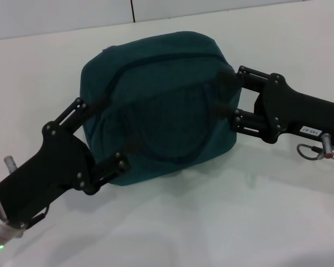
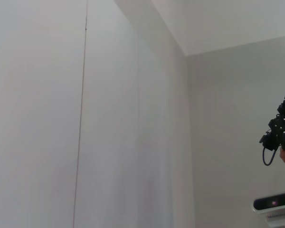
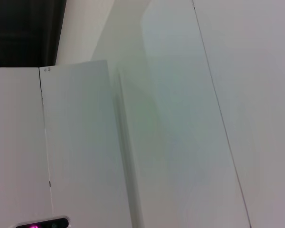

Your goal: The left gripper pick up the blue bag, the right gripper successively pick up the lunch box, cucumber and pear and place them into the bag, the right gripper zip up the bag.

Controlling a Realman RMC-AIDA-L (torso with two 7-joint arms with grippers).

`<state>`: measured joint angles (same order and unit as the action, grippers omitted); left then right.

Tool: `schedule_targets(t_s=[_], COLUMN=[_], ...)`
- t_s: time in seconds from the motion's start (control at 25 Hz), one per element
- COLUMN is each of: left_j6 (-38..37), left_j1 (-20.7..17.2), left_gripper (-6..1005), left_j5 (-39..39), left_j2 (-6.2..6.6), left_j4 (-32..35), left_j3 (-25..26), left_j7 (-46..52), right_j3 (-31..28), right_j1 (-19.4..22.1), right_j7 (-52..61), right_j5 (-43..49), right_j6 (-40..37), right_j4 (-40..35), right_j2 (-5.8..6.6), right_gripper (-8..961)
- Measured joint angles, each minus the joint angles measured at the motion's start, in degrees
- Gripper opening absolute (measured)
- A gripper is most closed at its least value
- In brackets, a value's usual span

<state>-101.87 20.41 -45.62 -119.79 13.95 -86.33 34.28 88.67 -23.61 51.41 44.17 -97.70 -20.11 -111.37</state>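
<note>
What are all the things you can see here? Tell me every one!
blue bag: one, dark teal, lying on the table between the two grippers, with its zip on the upper face.
table: one, white, under the bag.
walls: white panels, filling both wrist views.
left gripper: one, black, at the bag's left end, both fingers above it.
right gripper: one, black with a white label, at the bag's right end, fingers above the fabric.

two pieces of writing show: a small white label [image 1: 310,130] with dark characters on the right gripper [image 1: 229,99] body, in the head view, and small dark characters near the top of a white panel, in the right wrist view. the characters are too small to read. nothing else carries text.
</note>
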Motion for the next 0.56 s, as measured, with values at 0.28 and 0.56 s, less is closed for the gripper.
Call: schedule_targets(t_s=[0.28,0.56], left_j6=[0.0,-0.02], left_j1=[-0.14,-0.11], left_gripper=[814,814], left_j5=[0.0,-0.03], left_j2=[0.0,0.07], left_j4=[0.02,0.12], left_j3=[0.03,0.03], left_j7=[0.0,0.0], right_j3=[0.0,0.0], right_j1=[0.06,0.06], right_j7=[0.0,0.0], right_j5=[0.05,0.01], right_j6=[-0.03,-0.03], right_j4=[-0.02,-0.02], right_j2=[-0.16,-0.35], right_gripper=[664,664])
